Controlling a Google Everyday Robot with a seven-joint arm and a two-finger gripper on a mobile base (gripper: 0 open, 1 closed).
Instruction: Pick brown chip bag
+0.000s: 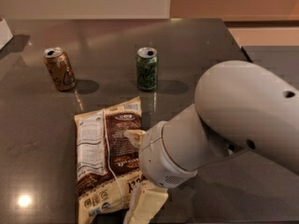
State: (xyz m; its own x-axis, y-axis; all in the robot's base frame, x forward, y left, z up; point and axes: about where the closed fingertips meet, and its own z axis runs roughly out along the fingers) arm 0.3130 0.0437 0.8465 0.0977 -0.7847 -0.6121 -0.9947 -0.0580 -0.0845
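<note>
item: large crinkly dark brown chip bag with cream edges and white text panels (105,162), lying flat on the dark grey glossy tabletop (37,134) at the near side, close to the tan-brown soda can (59,69) and the green soda can (147,68) standing behind it. tool: cream two-finger gripper (132,174), low over the bag's right half, claw spread, one finger (134,136) over the bag's middle, the other (147,203) by its lower right corner; whether either touches the foil cannot be told. step in hand, as judged: closing on the bag. handling: you should lower until both fingers bracket a ridge of foil, squeeze slowly so the film bunches rather than slides, then lift straight up, keeping the bulky white arm (243,111) off the cans.
</note>
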